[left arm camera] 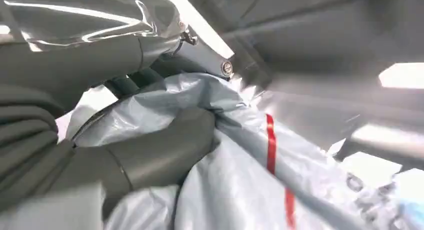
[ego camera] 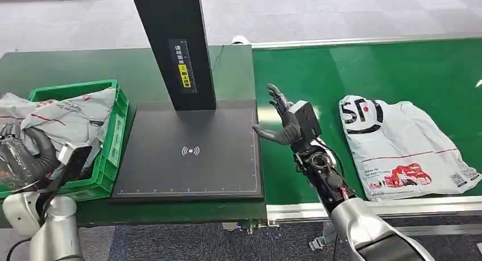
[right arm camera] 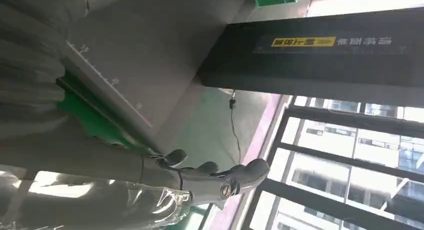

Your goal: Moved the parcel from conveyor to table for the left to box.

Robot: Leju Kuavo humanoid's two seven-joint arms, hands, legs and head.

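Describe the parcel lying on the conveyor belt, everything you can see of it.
The parcel is a flat, pale grey plastic mailer bag, wrinkled and glossy, lying on the green conveyor belt near its front edge. It bears a large black-and-red logo at its far end, a thin red line across the middle, and red graphics with small codes near the front. Nothing touches it; the right hand hovers apart beside it.

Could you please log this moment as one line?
left hand: grips parcel in green crate | right hand: open, empty | next parcel: on conveyor
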